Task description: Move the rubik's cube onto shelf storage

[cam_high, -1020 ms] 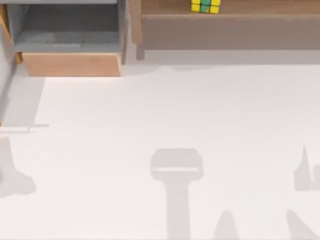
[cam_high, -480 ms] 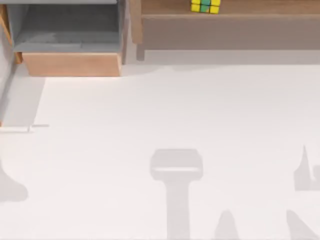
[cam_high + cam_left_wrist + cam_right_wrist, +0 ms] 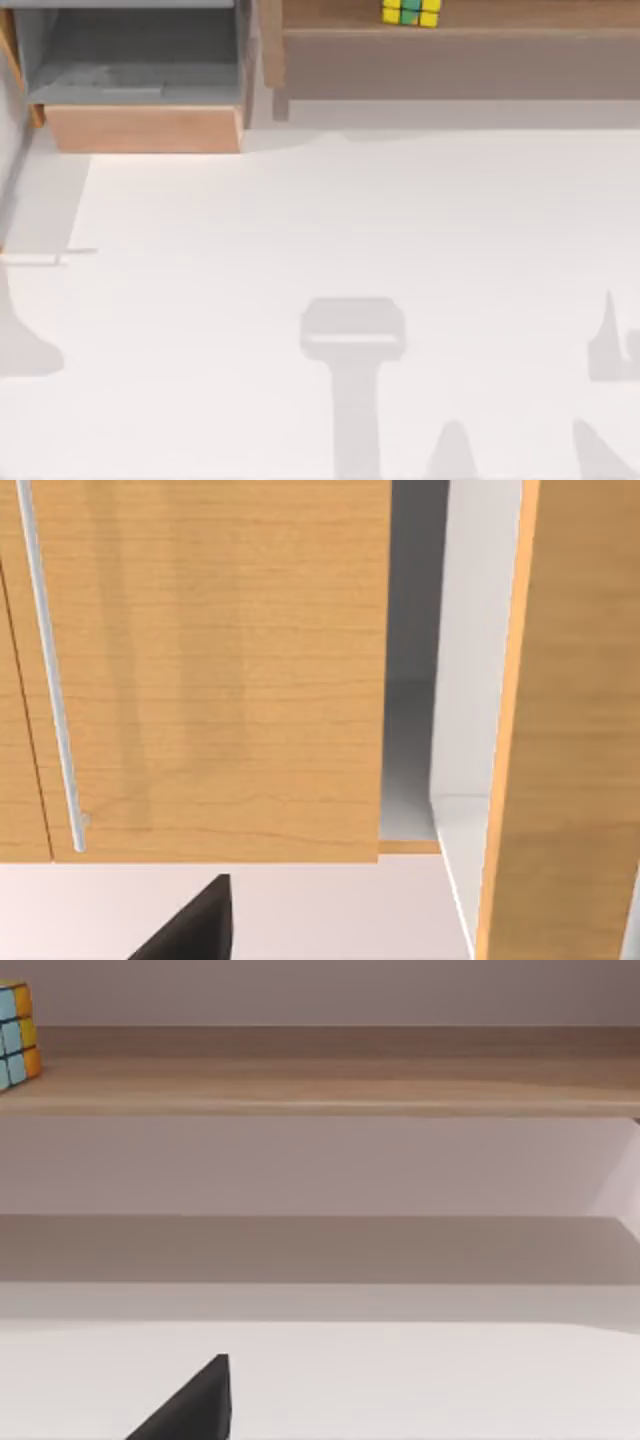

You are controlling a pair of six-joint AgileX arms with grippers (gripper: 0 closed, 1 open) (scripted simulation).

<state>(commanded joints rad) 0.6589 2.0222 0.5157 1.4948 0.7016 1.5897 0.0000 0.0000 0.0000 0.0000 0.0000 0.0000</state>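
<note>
Top view shows the rubik's cube (image 3: 411, 12) resting on the upper board of the shelf storage (image 3: 460, 50), at the far side of the table (image 3: 350, 230). In each wrist view a dark finger tip (image 3: 195, 925) shows above the table. It touches nothing, and whether either gripper is open I cannot tell.

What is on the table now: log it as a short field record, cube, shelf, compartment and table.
cube: rubik's cube rests on the shelf's top board, toward its left end
shelf: shelf storage at the table's far edge, right of centre
compartment: grey compartment with light wood front, far left
table: white table, arm shadows along its near edge
</note>
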